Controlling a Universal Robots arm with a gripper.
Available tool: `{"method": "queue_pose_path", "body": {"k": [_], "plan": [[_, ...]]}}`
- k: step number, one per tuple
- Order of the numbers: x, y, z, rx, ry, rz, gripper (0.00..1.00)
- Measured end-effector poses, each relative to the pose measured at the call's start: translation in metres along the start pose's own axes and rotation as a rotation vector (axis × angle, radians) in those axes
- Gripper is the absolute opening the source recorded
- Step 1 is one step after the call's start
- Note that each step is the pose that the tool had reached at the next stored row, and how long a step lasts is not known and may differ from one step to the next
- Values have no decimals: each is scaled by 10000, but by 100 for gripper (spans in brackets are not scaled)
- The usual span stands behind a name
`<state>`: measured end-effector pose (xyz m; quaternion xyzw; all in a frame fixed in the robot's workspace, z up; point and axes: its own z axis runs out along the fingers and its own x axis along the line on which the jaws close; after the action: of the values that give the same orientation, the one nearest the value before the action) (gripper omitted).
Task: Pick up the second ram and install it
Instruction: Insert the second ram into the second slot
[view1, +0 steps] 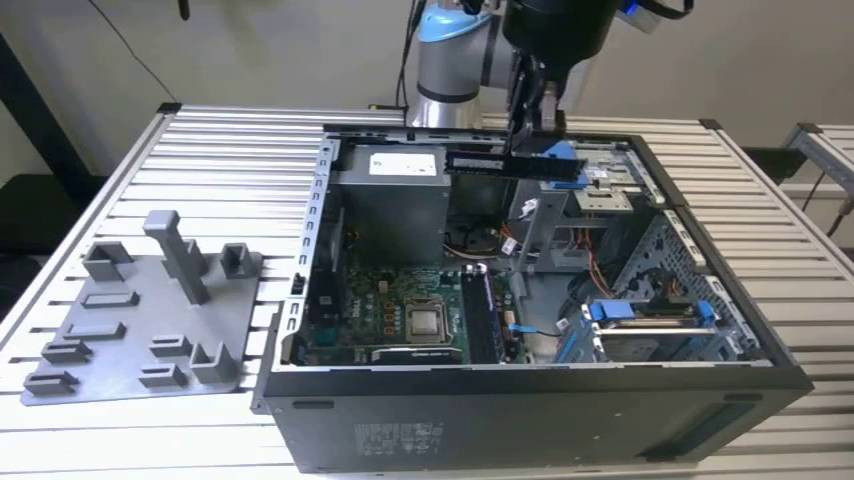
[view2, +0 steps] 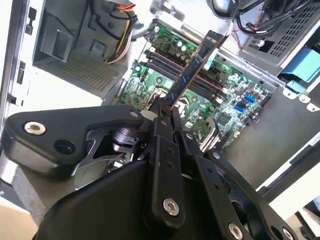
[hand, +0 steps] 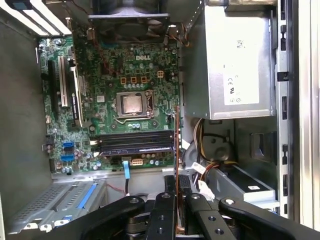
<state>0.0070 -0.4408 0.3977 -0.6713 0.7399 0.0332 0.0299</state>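
The second ram (view1: 497, 164) is a long dark stick with a pale label, held level high above the open computer case (view1: 534, 400). My gripper (view1: 535, 146) is shut on it from above, near its middle. In the second wrist view the ram (view2: 195, 65) sticks out from the shut gripper (view2: 166, 111) over the green motherboard (view2: 225, 100). The first wrist view shows the ram (hand: 176, 145) edge-on between the fingers (hand: 165, 200). It hangs beside the end of the black memory slots (hand: 135, 142), well above them.
A grey power supply (view1: 394, 200) fills the case's back corner. A drive cage with blue tabs (view1: 641, 315) and loose cables (view1: 514, 240) lie on the exterior view's right. A grey fixture plate with blocks (view1: 147, 320) lies on the slatted table, left of the case.
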Motion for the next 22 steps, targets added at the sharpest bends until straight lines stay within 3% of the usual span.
{"method": "queue_pose_path", "body": {"k": [10, 22], "plan": [[8, -1, 3, 75, -8, 843, 14], [71, -7, 1, 165, -16, 1842, 14]]}}
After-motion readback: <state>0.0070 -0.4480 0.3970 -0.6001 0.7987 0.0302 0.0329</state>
